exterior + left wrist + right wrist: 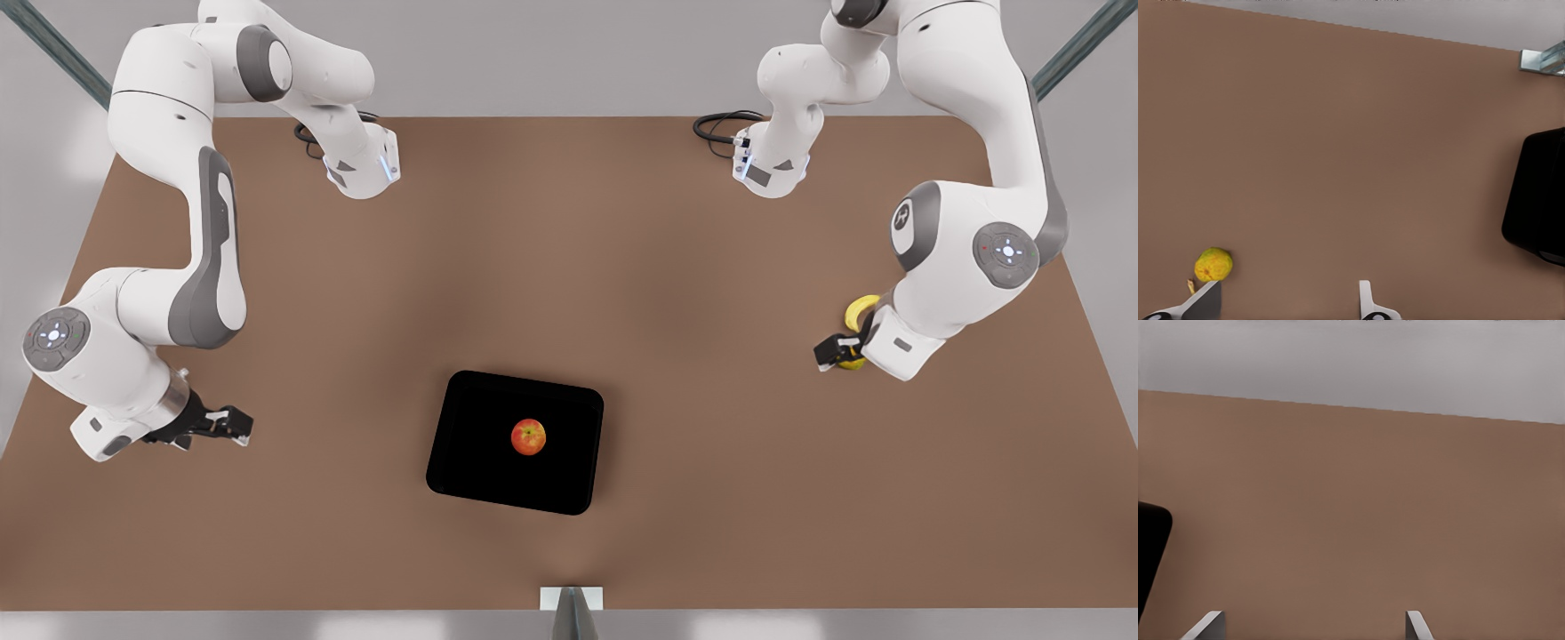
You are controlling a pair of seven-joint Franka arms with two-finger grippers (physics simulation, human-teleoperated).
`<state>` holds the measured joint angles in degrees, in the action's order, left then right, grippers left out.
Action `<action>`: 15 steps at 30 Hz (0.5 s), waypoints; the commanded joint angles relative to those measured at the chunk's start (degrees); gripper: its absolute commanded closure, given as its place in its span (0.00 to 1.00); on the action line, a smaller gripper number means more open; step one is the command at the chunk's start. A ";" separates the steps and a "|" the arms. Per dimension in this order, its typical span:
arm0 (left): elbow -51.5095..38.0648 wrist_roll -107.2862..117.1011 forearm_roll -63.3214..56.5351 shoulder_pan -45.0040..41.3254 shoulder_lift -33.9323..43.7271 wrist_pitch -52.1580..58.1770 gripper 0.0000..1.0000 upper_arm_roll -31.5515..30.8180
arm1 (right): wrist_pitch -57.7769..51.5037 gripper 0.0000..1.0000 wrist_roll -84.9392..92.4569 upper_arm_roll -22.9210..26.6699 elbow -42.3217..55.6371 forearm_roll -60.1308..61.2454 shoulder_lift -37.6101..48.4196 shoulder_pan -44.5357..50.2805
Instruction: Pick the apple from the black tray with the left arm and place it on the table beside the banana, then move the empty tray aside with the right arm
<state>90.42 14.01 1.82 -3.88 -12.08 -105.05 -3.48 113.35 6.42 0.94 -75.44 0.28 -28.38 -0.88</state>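
Note:
The small red apple (528,436) lies in the middle of the black tray (471,453), near the table's (569,267) front edge. On the front view's right, my left gripper (825,354) hangs open, far from the tray and just beside the yellow banana (861,308). Its wrist view shows the open gripper (1288,297) over bare table, with the tray's edge (1538,200) off to one side. On the front view's left, my right gripper (238,425) is open and points toward the tray. From that wrist the gripper (1311,621) is empty, and a tray corner (1148,547) shows.
A dull yellow-green round fruit (1213,264) lies right by one left finger (1205,300). A grey bracket (572,600) sits at the table's front edge. Broad bare tabletop lies between the tray and each gripper. Black cables (716,124) lie near the arm bases.

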 commanded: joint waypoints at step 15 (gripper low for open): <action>-44.89 54.81 -12.89 -38.92 -48.91 -22.91 0.00 -0.47 | -9.99 0.00 2.72 0.90 7.15 -0.46 -3.97 -0.70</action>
<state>47.16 34.34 -7.30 -42.27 -59.11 -118.01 -3.98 108.71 7.91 1.70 -68.44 -0.19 -32.60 -1.55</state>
